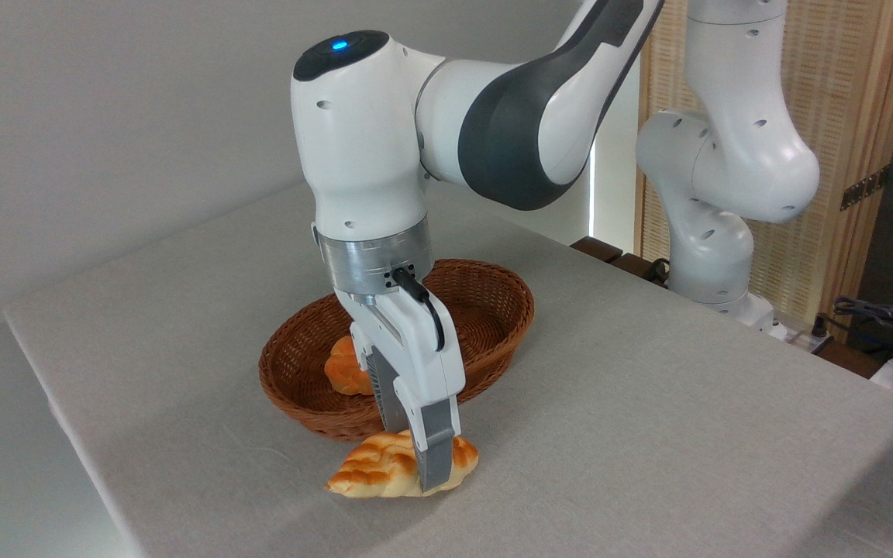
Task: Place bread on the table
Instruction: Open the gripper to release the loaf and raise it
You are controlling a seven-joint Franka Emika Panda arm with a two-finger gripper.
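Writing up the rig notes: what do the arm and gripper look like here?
The arm has glossy white rounded shells with dark grey joint sections, small round screw recesses, and a blue light on a black cap. A brushed silver ring sits at the wrist. The gripper is a white block with grey fingers; a black cable loops along it.

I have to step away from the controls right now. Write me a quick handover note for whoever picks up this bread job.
Gripper: down at table level, fingers either side of the bread; whether it is clamped or released cannot be told.
Bread: lying on the table just in front of the wicker basket, outside it.
Small orange bun: in the basket.
Done: bread appears to be on the cloth.
Left: probably confirm the fingers are open, then lift the arm straight up clear of the loaf.
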